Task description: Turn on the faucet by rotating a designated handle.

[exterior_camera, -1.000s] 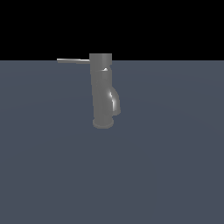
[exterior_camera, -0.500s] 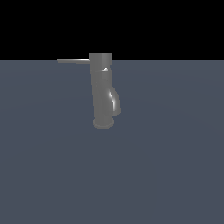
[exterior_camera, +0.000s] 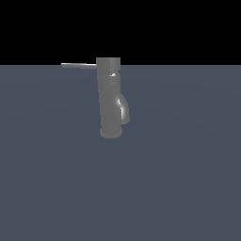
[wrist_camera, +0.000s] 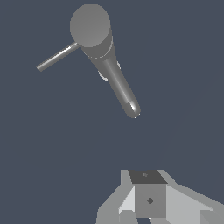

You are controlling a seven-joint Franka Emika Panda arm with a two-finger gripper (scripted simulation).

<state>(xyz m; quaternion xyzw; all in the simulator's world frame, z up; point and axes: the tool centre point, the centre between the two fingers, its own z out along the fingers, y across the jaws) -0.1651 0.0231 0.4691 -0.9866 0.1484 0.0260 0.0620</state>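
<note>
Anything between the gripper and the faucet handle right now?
Nothing. In the wrist view, only bare grey surface separates the gripper from the handle and faucet. The exterior view shows no gripper.

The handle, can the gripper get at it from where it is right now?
Probably yes. The handle sticks out sideways from the faucet cap with open space around it, and nothing lies between it and the gripper, which is well apart from it.

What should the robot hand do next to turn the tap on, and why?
Probably move toward the handle. The wrist view shows the gripper well apart from the faucet, touching nothing. The thin lever juts sideways from the top cap, toward the exterior view's left, so the gripper must reach it before pushing.
</note>
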